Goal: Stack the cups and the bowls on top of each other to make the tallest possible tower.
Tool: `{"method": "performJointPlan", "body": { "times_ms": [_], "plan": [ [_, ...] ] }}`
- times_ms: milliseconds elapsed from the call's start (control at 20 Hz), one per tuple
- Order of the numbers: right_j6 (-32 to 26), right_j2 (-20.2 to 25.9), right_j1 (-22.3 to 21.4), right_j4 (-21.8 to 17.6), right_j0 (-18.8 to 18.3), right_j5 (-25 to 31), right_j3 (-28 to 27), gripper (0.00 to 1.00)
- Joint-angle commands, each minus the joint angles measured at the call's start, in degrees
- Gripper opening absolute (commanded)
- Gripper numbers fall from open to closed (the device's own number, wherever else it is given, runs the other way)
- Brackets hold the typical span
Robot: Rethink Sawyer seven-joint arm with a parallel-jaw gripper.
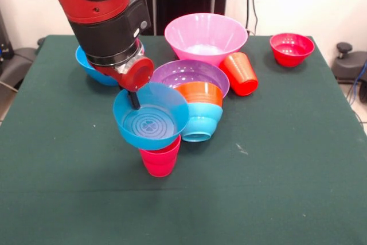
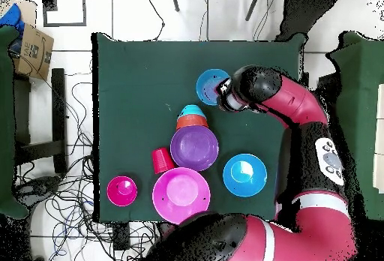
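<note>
**Currently: blue bowl held at the pink cup, placement not yet finished**

I have the gripper [image 1: 135, 102] clamped on the rim of the small blue bowl [image 1: 150, 117]; a dark finger [image 1: 135, 100] shows inside the far left wall, and I judge its partner sits outside, hidden by the wrist. The bowl is tilted, its mouth facing the camera in the front view. Its lower edge sits on or just above the pinkish-red cup [image 1: 160, 156], which stands mouth up. I cannot tell whether they touch.

Taking that cup as my landmark: just behind it and to one side lies the tower [image 1: 199, 113], orange bowl [image 1: 199, 93] nested in the light-blue bowl [image 1: 200, 120], tipped and leaning on the purple bowl [image 1: 189, 74]. Beyond the purple bowl stands the large pink bowl [image 1: 206, 35], with the orange-red cup [image 1: 241, 74] on its side just beside it. The small red bowl [image 1: 291, 48] is well apart; the deep blue bowl [image 2: 244, 175] sits behind the arm.

My judgement: the step in hand is seating this bowl on the cup. The next move calls for levelling the bowl and centring it over the cup mouth before release; a tilted release would likely slide off the narrow rim.
</note>
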Motion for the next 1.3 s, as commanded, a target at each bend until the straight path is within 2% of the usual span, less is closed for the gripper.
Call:
{"method": "performJointPlan", "body": {
  "times_ms": [50,700,950,1100,1300],
  "plan": [
    [-0.73,3.27,0.80,-1.47,0.29,4.20,3.98,0.00],
    [-0.71,3.91,0.49,-0.66,0.22,7.34,3.10,0.00],
    [-0.51,4.01,-0.23,-0.67,0.51,5.23,5.31,0.00],
    [-1.16,4.17,0.82,-1.21,0.09,3.06,5.65,0.00],
    [-1.36,4.37,0.54,-1.12,-0.06,2.85,6.36,0.00]
  ]
}}
